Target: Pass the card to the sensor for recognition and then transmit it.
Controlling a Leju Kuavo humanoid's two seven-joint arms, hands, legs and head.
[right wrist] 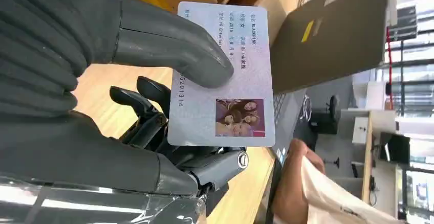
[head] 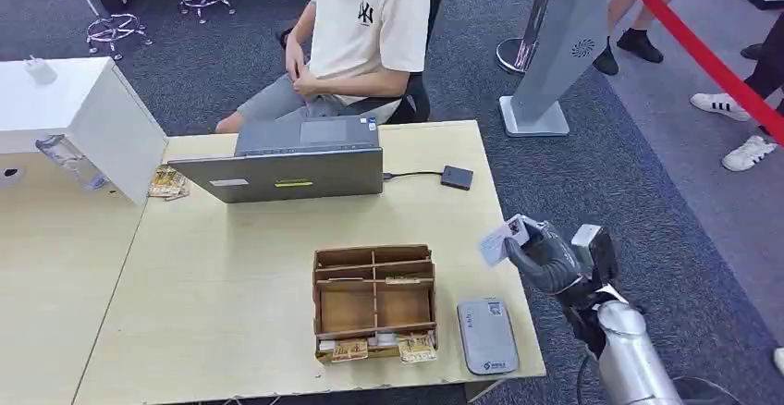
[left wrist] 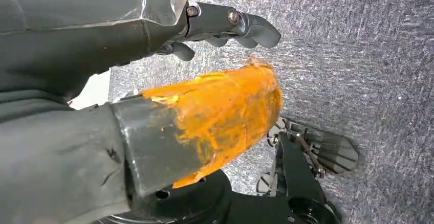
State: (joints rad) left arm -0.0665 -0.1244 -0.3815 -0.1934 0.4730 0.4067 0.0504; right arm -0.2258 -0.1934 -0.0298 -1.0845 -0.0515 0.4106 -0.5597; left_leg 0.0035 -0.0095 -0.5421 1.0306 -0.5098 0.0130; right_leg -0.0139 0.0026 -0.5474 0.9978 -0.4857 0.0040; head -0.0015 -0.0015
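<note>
My right hand [head: 544,255] hangs just off the table's right edge and pinches a white ID card [head: 497,239] between thumb and fingers. In the right wrist view the card [right wrist: 230,75] shows printed text and a small photo, with the thumb [right wrist: 174,47] pressed across it. A grey card reader [head: 487,335] lies flat on the table's front right corner, below and left of the held card. A small black box [head: 457,177] on a cable sits near the laptop. My left hand [left wrist: 225,27] hangs over grey carpet with its fingers open and nothing in it.
A wooden compartment box [head: 374,301] stands beside the reader. A grey laptop [head: 296,169] is at the far edge, with a person [head: 356,35] seated behind it. A white cabinet [head: 74,118] stands at the left. A red barrier tape [head: 703,54] and other people's legs are at the right.
</note>
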